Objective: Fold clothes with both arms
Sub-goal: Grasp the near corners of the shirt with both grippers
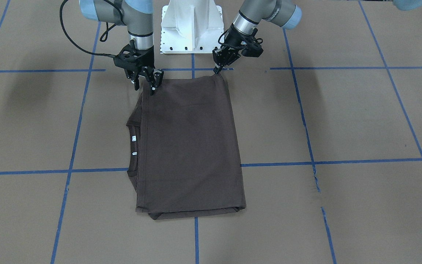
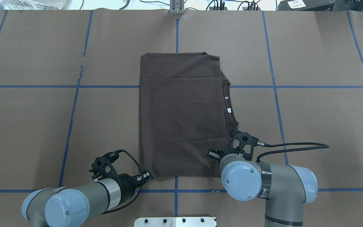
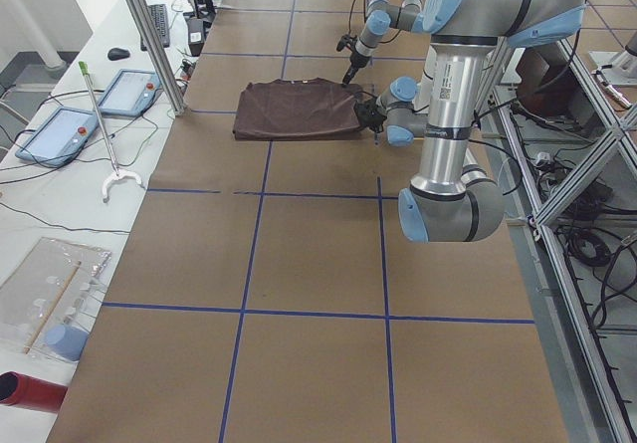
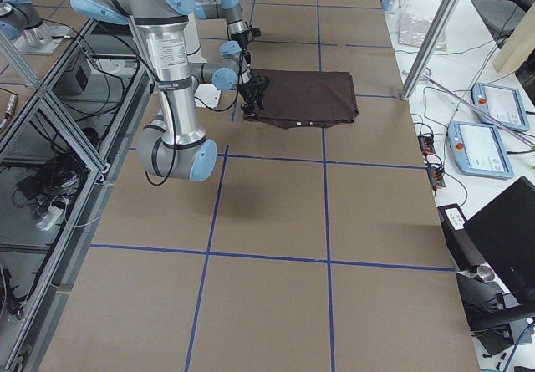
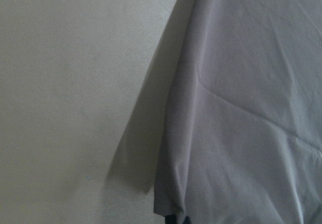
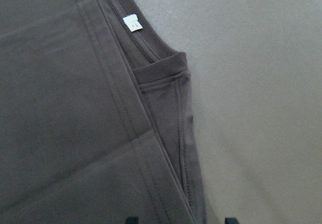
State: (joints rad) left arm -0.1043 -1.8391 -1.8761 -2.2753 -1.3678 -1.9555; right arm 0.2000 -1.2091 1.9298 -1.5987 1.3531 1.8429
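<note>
The left fingers (image 1: pixel 218 68) are pinching shut on the near left corner of the T-shirt (image 1: pixel 189 146), and that corner is peaking slightly off the bench (image 1: pixel 343 117). In the left wrist view the cloth is draping away from the pinch and casting a shadow under it. The right fingers (image 1: pixel 155 81) are standing wide apart, straddling the near right corner without gripping it. In the right wrist view the stitched hem is running between the two tips.

The T-shirt is lying mid-bench, just in front of the robot's base, folded into a long rectangle. Its collar (image 1: pixel 132 146) and white labels (image 1: pixel 134 138) are peeking out along the robot's right side.

The cloth is looking light, soft and limp, so it is likely going to sag between two holds. Stacked layers like these are prone to sliding apart. The two near corners are looking like the best places to hold, pinched deep enough to catch every layer and raised evenly.

No container is taking part; the garment is resting bare on the bench. A clear tray (image 3: pixel 55 279) is sitting on the side table, its contents too small to tell.
</note>
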